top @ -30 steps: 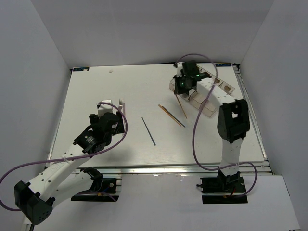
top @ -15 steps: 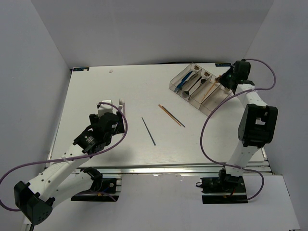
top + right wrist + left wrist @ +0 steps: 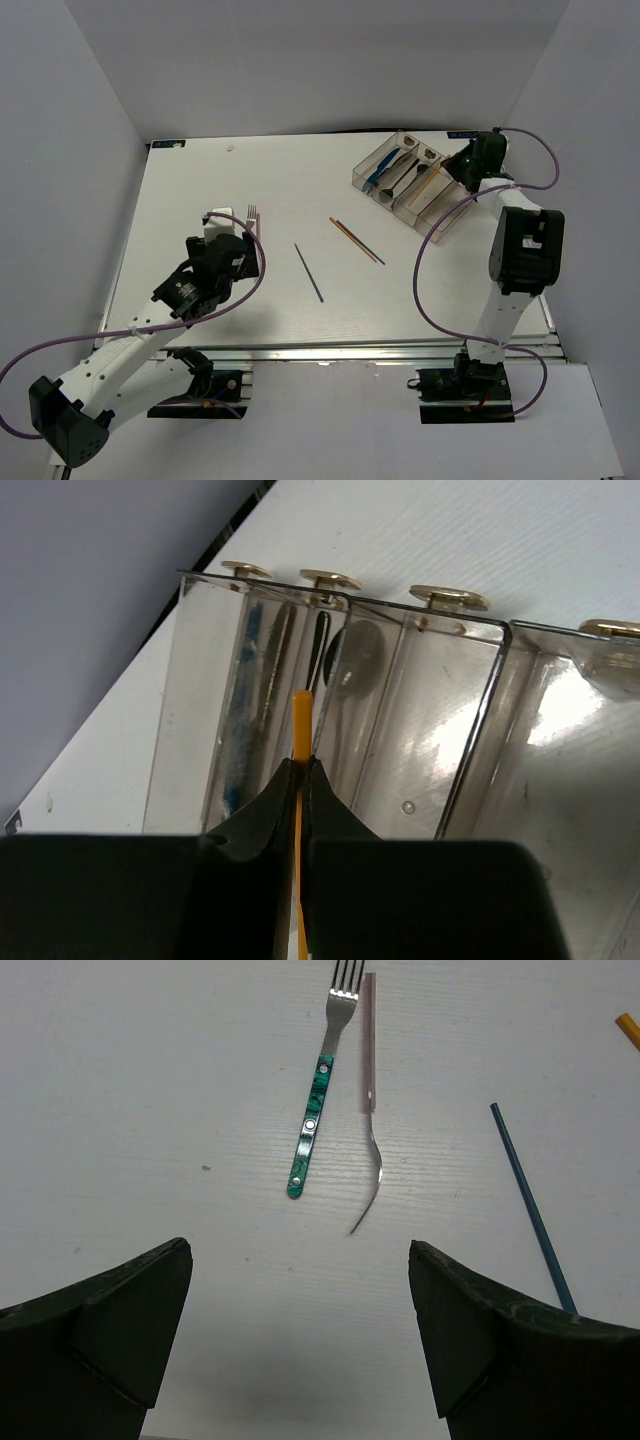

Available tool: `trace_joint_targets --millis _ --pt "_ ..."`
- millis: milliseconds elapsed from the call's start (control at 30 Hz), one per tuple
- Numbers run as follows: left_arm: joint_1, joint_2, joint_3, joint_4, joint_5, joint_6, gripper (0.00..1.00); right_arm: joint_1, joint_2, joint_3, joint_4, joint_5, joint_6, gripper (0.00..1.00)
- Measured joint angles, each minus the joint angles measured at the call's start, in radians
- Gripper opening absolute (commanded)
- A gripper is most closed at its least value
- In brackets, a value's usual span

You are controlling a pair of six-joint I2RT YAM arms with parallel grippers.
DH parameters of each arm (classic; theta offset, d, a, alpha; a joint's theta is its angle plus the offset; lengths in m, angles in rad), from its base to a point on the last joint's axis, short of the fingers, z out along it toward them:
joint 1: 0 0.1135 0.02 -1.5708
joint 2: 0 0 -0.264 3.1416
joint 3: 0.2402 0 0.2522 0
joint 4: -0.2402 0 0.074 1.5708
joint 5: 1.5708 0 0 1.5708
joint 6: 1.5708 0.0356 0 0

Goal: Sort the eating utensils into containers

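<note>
My right gripper is shut on an orange chopstick and hovers at the right end of the containers, which also show at the table's back right. In the bins lie a blue-handled knife and a black spoon. My left gripper stands open over bare table, with nothing between its fingers. Ahead of it lie a teal-handled fork and a pale-handled utensil. A dark chopstick and an orange-and-dark pair lie mid-table.
White walls close in the table on three sides. The right arm's cable loops over the table's right part. The dark chopstick lies to the right of my left gripper.
The right gripper has carried the orange chopstick from over the containers' left end to their far right end. The left arm has not moved.
</note>
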Motion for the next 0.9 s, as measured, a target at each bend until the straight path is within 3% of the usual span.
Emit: trace_joint_targets --millis 100,333,733,900 --pt "0.000 0.000 0.000 0.000 0.000 0.000 0.98 0.000 0.011 -0.015 0.002 0.011 -0.001 0.01" --pt "0.000 0.000 0.000 0.006 0.013 0.002 0.98 0.000 0.013 -0.024 0.002 0.010 -0.027 0.37" --pt "0.000 0.000 0.000 0.021 0.029 0.008 0.98 0.009 0.001 0.037 -0.087 0.003 -0.089 0.42" --pt "0.000 0.000 0.000 0.021 0.029 0.008 0.98 0.075 -0.071 0.037 -0.197 0.084 -0.165 0.43"
